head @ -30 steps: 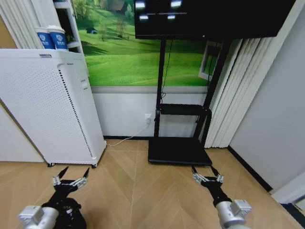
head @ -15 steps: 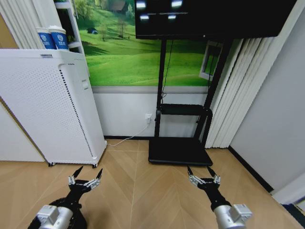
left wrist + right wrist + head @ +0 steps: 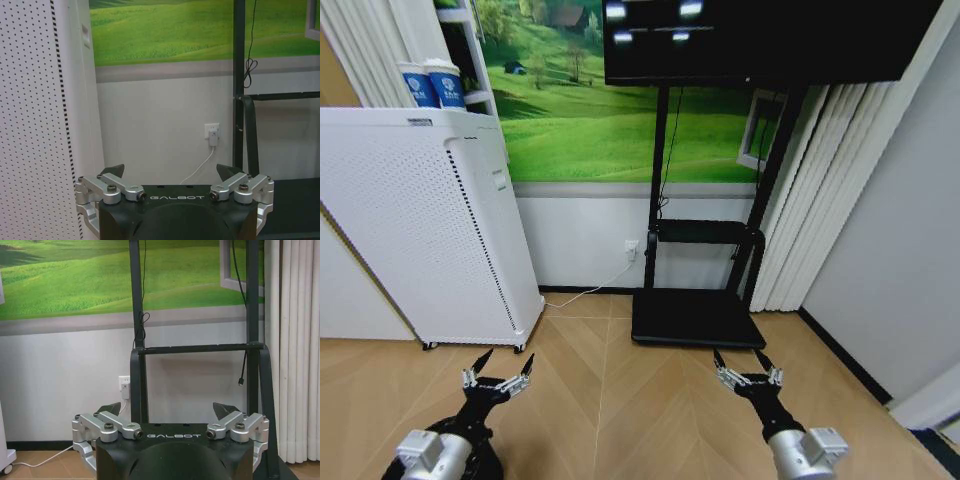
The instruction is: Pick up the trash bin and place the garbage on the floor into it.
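Two grippers hang low over the floor (image 3: 610, 400), a light herringbone parquet. Both are spread wide and hold nothing. The left gripper (image 3: 498, 372) sits just in front of the tall white perforated appliance (image 3: 420, 230). The right gripper (image 3: 747, 369) sits near the front edge of the black base plate (image 3: 695, 318) of the screen stand. Each wrist view shows the word GALBOT printed in pale letters on the black gripper body, between the silver linkages; the left gripper (image 3: 172, 175) faces the white wall socket (image 3: 213, 132) with its plug and cable, and the right gripper (image 3: 170, 410) faces the stand's black uprights.

A dark rounded shape shows under the left forearm at the bottom edge of the head view, but I cannot tell whether that is the trash bin.

Up on top of the appliance stand two blue paper cups (image 3: 432, 85) with a white logo, too small to read. Behind them a green meadow mural (image 3: 590, 110) covers the wall, and a dark screen (image 3: 760, 38) hangs on the stand above.
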{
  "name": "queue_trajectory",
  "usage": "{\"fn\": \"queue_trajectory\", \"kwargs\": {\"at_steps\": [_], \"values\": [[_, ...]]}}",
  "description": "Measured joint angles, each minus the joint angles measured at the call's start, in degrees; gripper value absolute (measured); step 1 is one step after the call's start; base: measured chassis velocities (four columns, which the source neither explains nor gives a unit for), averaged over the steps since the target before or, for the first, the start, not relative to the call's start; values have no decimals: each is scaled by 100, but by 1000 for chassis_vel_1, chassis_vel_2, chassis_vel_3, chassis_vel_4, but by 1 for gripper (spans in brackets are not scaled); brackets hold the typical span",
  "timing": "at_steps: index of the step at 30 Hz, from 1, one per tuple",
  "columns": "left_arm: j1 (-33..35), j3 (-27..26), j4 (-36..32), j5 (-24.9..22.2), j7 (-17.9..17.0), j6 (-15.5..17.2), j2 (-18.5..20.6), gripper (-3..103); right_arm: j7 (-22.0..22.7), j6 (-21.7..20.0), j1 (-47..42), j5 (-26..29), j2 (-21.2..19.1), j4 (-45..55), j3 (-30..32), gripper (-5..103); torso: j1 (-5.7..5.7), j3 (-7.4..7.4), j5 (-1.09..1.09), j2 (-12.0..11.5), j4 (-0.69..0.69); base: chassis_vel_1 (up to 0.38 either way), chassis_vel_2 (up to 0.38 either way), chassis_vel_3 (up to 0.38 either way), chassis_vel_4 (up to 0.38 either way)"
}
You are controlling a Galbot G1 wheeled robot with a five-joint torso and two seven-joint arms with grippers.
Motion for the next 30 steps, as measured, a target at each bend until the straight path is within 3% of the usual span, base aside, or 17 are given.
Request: {"fn": "queue_trajectory", "kwargs": {"at_steps": [30], "values": [[2,-8,8,-8,6,-1,-2,100,1,7,4,5,-1,-10,1,100,216,539,0,753,0,0,0,0,0]]}}
